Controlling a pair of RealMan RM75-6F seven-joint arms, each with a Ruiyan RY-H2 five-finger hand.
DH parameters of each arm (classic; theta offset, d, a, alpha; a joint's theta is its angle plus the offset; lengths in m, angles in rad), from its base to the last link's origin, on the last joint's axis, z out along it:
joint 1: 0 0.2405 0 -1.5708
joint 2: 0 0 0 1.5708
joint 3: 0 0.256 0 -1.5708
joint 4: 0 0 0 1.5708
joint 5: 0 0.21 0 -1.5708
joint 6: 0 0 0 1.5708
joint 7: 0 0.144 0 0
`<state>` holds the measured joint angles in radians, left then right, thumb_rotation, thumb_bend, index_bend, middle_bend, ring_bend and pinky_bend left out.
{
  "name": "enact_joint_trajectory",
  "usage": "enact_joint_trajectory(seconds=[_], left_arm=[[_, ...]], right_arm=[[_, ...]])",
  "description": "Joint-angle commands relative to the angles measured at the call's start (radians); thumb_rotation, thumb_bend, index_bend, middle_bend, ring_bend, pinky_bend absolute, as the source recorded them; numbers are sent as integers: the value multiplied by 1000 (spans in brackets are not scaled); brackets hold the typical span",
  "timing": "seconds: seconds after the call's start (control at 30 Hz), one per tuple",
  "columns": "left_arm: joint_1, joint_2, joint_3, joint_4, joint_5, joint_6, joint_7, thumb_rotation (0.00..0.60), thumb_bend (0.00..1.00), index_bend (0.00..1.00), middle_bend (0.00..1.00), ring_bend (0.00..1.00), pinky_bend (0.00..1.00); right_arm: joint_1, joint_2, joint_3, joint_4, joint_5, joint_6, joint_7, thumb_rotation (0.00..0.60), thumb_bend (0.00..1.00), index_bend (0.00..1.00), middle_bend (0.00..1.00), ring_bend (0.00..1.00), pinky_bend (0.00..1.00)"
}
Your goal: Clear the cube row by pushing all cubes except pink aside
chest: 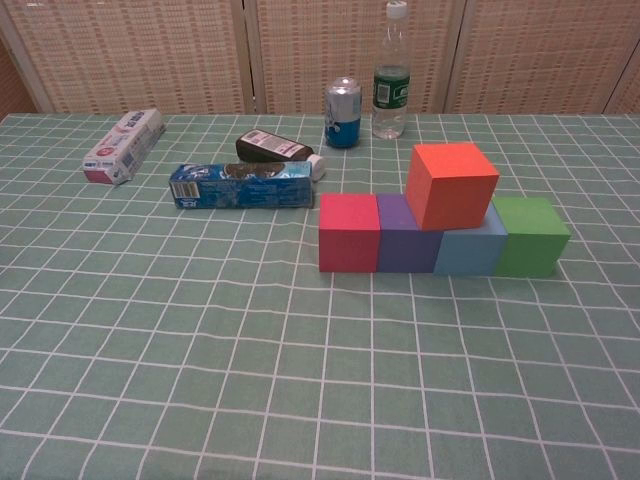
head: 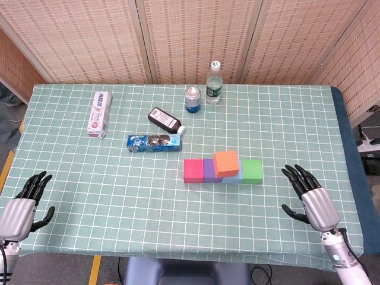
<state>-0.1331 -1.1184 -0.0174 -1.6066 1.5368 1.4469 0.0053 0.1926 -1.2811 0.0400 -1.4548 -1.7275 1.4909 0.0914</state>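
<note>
A row of cubes lies mid-table: pink cube (head: pixel 193 170) (chest: pixel 349 232) at the left end, then a purple cube (head: pixel 209 170) (chest: pixel 405 236), a light blue cube (head: pixel 234 175) (chest: pixel 471 250) and a green cube (head: pixel 252 170) (chest: pixel 530 237). An orange cube (head: pixel 226 162) (chest: pixel 451 184) sits tilted on top of the purple and blue ones. My right hand (head: pixel 310 197) hovers open to the right of the green cube, fingers spread, apart from it. My left hand (head: pixel 22 205) stays open at the table's front left corner. Neither hand shows in the chest view.
Behind the row lie a blue biscuit pack (head: pixel 154 142) (chest: pixel 242 185), a dark bottle on its side (head: pixel 165 120) (chest: pixel 279 148), a can (head: pixel 192 99) (chest: pixel 342 99), a water bottle (head: pixel 213 82) (chest: pixel 391 74) and a pink-white box (head: pixel 100 113) (chest: pixel 125 145).
</note>
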Motion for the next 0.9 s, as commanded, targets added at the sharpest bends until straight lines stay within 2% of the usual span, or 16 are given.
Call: enact_joint_trajectory(seconds=[0.03, 0.2, 0.43, 0.9], left_arm=[[-1, 1, 0, 0, 0, -2, -5, 600, 428, 40, 0, 43, 408], [-1, 2, 2, 1, 4, -1, -7, 600, 428, 40, 0, 43, 409], [-2, 4, 5, 3, 7, -4, -15, 600, 427, 40, 0, 42, 409], [-4, 6, 5, 0, 4, -8, -15, 600, 428, 40, 0, 43, 408]], right_arm=[[88, -46, 29, -12, 14, -107, -17, 600, 116, 36, 48, 0, 157], [162, -124, 58, 28, 28, -181, -66, 600, 116, 49, 48, 0, 149], [226, -203, 95, 70, 61, -214, -94, 600, 115, 61, 48, 0, 6], [358, -332, 155, 208, 173, -342, -37, 600, 115, 105, 43, 0, 0]])
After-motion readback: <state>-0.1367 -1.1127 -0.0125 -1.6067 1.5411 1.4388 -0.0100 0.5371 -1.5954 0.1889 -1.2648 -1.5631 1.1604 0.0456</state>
